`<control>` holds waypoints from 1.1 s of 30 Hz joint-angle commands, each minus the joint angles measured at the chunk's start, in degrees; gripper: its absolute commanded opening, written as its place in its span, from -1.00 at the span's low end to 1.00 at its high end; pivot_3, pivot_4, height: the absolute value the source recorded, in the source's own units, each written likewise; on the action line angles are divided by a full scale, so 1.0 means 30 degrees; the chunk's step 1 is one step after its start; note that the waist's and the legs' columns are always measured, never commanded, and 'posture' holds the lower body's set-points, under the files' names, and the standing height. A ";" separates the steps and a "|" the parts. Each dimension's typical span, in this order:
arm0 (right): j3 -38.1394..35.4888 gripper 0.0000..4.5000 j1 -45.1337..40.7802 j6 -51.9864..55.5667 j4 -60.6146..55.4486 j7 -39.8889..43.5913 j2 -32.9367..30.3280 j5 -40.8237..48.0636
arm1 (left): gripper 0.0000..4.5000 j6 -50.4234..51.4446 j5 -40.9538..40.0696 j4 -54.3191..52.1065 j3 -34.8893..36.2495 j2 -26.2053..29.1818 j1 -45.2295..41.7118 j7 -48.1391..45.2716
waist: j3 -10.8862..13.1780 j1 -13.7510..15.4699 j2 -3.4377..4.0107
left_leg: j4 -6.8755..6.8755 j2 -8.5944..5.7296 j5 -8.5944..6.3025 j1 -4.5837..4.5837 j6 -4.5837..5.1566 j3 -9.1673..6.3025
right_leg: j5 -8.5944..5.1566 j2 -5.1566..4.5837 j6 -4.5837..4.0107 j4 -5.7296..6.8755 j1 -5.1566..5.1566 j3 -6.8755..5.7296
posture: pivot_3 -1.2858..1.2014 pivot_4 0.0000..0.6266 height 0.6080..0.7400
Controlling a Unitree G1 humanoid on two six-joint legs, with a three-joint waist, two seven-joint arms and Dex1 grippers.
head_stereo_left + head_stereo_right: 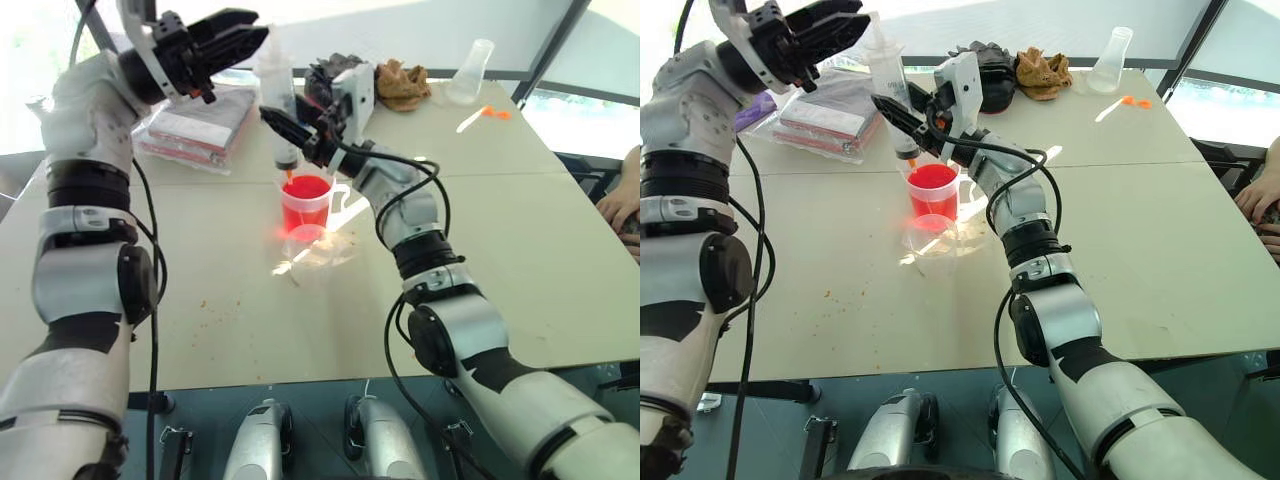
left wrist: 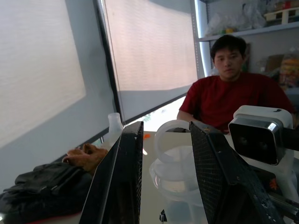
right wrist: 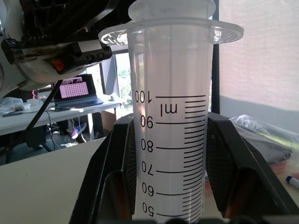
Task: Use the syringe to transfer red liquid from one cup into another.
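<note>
My right gripper (image 1: 292, 132) is shut on the barrel of the clear syringe (image 1: 277, 92), which it holds upright. In the right wrist view the syringe barrel (image 3: 170, 116) sits between the fingers (image 3: 119, 163). Its orange tip (image 1: 290, 176) hangs just above the red liquid (image 1: 306, 188) in the handled beaker (image 1: 308, 207). The short clear cup (image 1: 305, 240) stands right in front of the beaker. My left gripper (image 1: 232, 38) is open, level with the syringe's top end. In the left wrist view the plunger's top (image 2: 170, 140) shows between and beyond the fingers.
A clear conical flask (image 1: 471, 70) and a small orange piece (image 1: 497, 113) lie at the table's back right. Dark and brown cloths (image 1: 400, 82) sit at the back, wrapped packets (image 1: 195, 130) at the back left. A person sits across the table (image 2: 233, 93); a hand (image 1: 620, 200) rests at the right edge.
</note>
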 commanded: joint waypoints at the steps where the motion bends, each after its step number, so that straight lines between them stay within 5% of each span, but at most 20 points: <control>1: 0.0451 -0.36 -0.0003 -0.0505 -0.1139 0.0129 0.0274 -0.0165 | -0.28 -0.1394 0.1030 0.0681 -0.0576 -0.0447 -0.0636 0.0181 | 0.0000 0.0021 0.0000 | 0.0000 0.0000 0.0000 -0.0001 0.0000 -0.0001 | 0.0000 0.0000 0.0000 0.0001 -0.0001 0.0000 | 0.03 -0.52 1.00; 17: 0.1081 -0.36 0.0925 -0.1288 -0.1361 -0.0076 0.0426 -0.0919 | -0.28 -0.4322 0.3237 0.3635 -0.1122 -0.1582 -0.1274 0.0065 | 0.0001 -0.0001 -0.0001 | 0.0012 -0.0005 0.0000 -0.0001 0.0002 0.0004 | 0.0000 0.0000 0.0000 0.0028 -0.0010 0.0002 | 0.03 -0.52 1.00; 33: 0.1805 -0.36 0.2335 -0.2407 -0.0537 -0.0045 0.1225 -0.2003 | -0.28 -0.4658 0.2714 0.4655 0.0378 -0.2406 -0.2027 0.1828 | 0.0000 -0.0023 -0.0002 | 0.0024 -0.0005 0.0002 0.0009 0.0001 -0.0002 | -0.0001 -0.0003 0.0001 0.0084 -0.0013 0.0006 | 0.03 -0.52 1.00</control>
